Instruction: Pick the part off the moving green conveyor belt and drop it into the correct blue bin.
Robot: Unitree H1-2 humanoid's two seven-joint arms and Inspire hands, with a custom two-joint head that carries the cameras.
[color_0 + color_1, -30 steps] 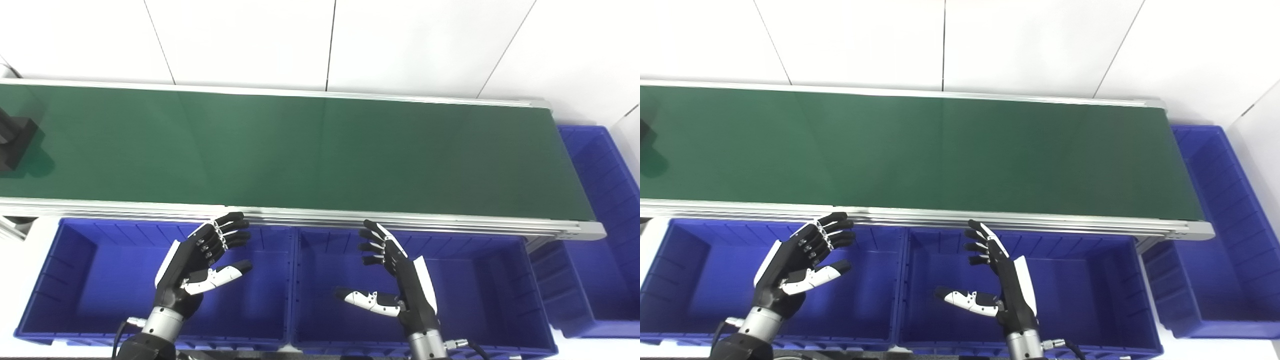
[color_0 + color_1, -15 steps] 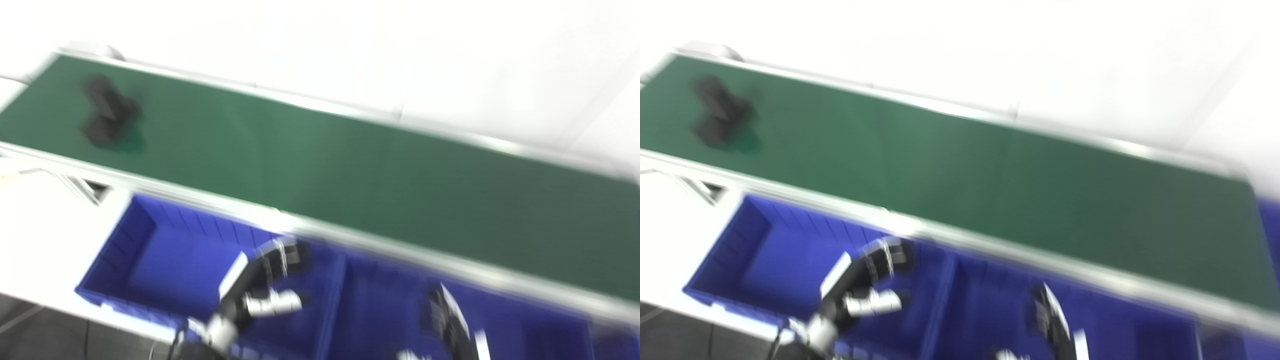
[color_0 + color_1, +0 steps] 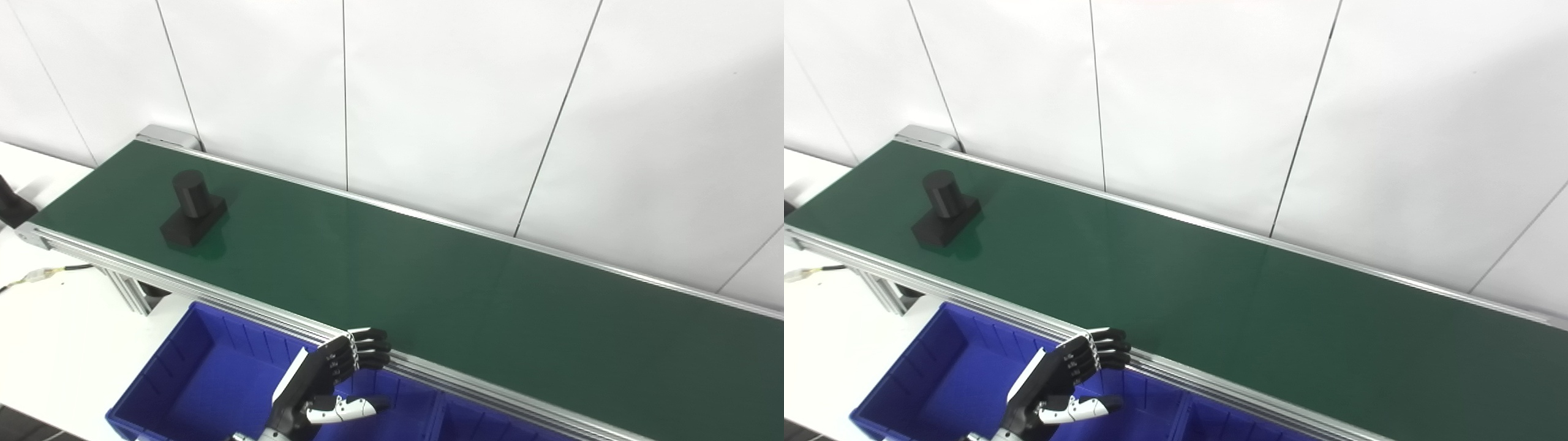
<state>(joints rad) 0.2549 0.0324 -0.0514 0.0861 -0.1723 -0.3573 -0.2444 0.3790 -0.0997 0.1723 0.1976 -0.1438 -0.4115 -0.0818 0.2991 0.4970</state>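
A black part point(image 3: 191, 209), a short cylinder standing on a flat block, sits on the green conveyor belt point(image 3: 429, 288) near its far left end. It also shows in the right eye view point(image 3: 944, 209). My left hand point(image 3: 324, 387) is open and empty, fingers apart, held over the left blue bin point(image 3: 202, 373) just in front of the belt's near rail. The part is far up and to the left of the hand. My right hand is out of both views.
A second blue bin point(image 3: 484, 425) shows only as a sliver at the bottom edge. The belt's aluminium frame and leg point(image 3: 125, 288) stand at the left. A cable point(image 3: 37, 277) lies on the white table. A white panelled wall runs behind the belt.
The camera has swung up and to the left, so the whole picture shifted. The black part is now fully in view on the belt. The right hand has dropped out of view.
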